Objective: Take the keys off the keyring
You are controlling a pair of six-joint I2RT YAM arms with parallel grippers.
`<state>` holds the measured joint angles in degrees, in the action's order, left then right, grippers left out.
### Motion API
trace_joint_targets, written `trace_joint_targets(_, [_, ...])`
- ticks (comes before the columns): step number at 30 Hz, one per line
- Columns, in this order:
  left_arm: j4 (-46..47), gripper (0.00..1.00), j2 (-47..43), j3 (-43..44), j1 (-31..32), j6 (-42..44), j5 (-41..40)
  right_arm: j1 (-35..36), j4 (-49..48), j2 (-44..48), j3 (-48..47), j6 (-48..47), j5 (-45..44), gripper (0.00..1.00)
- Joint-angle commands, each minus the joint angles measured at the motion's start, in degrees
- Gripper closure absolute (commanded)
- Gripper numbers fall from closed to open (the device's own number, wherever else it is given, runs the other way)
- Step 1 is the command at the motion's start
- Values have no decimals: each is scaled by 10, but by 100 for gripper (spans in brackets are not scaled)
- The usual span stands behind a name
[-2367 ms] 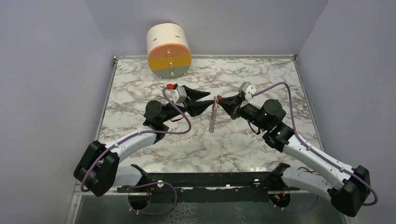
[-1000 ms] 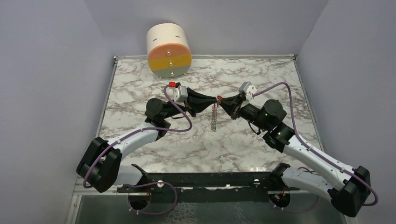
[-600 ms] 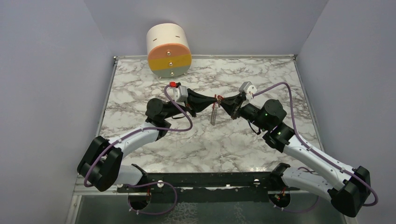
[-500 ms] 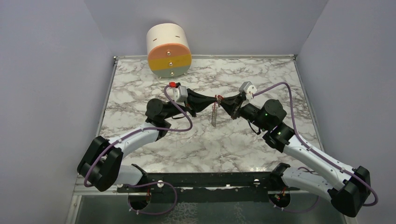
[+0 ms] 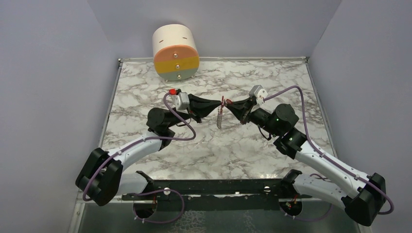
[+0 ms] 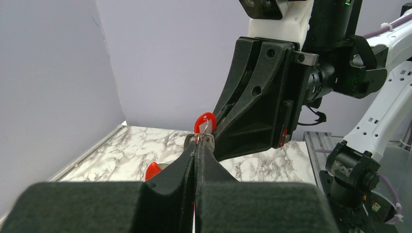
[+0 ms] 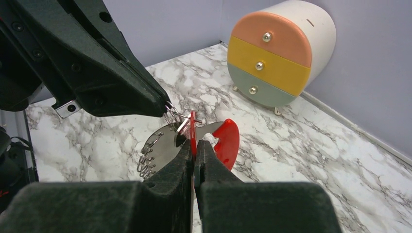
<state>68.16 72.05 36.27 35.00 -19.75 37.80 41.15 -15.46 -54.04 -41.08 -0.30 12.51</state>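
- The left arm rises from its base at the near left, elbow bent. Its left tool (image 5: 215, 104) points right, above the middle of the marble surface (image 5: 282, 77).
- The right arm mirrors it from the near right. Its right tool (image 5: 231, 104) points left, so the two tips stand nose to nose, almost touching.
- The left tool is closed, its pads pinching the thin wire keyring (image 6: 200, 140) at the very tip.
- The right tool is closed as well, clamped on a red key (image 7: 193, 127) that sits edge-on between its fingers.
- The bunch hangs in the air between the two tools, clear of the marble.
- A second red key head (image 7: 224, 140) hangs just beside the right fingers, and a silver blade (image 7: 163, 141) lies behind them.
- A silver coiled chain (image 5: 220, 119) dangles from the bunch toward the surface. Its end hangs clear of the marble.
- A small round-topped drawer unit (image 5: 176, 53), with peach, yellow and grey-green fronts, stands at the far edge, well apart from the tools.
- In each wrist view the opposite tool fills much of the picture and hides part of the bunch.
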Motion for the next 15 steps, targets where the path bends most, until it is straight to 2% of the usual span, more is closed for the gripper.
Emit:
trace_joint_targets(1, [39,100,-31,-15,2,8,-35,0,-18,14,8,1,-18,99])
trace_joint_targets(8, [79,100,-45,-36,2,7,-65,0,-17,22,12,1,-18,99])
trace_joint_targets(15, [141,100,-29,-44,2,-31,-70,0,-18,16,13,3,-11,99])
